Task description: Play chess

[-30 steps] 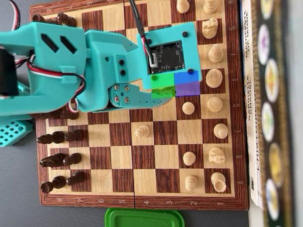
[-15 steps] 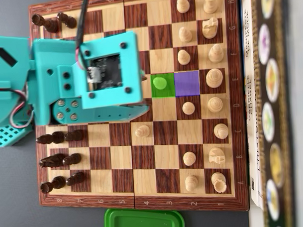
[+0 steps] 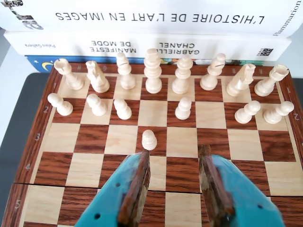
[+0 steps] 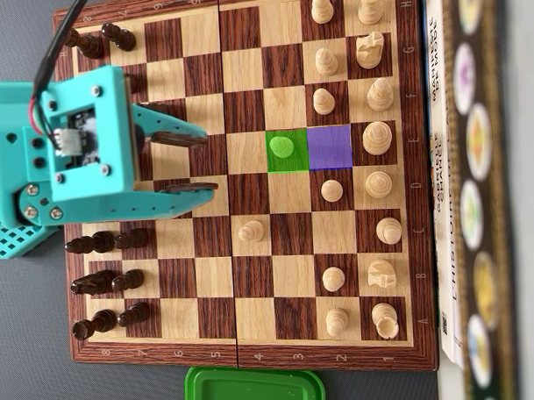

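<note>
In the overhead view the wooden chessboard (image 4: 245, 69) lies sideways, with white pieces on the right and dark pieces (image 4: 106, 242) on the left. A pawn (image 4: 283, 148) stands on a green-marked square, and the purple-marked square (image 4: 329, 148) beside it is bare. Another white pawn (image 4: 250, 230) stands one rank further out. My teal gripper (image 4: 211, 161) is open and empty, about two squares left of the green square. In the wrist view the gripper (image 3: 174, 152) is spread over bare squares, and the advanced pawn (image 3: 149, 140) stands just beyond the left fingertip (image 3: 143, 157).
Stacked books (image 4: 450, 158) run along the board's right edge and fill the top of the wrist view as books (image 3: 156, 19). A green lid (image 4: 254, 389) lies below the board. The white back rank (image 3: 153, 71) and several pawns (image 3: 183, 108) stand ahead.
The arm has pulled back to the left, away from the marked squares. The pawn on the green square, covered a second ago, now stands free.
</note>
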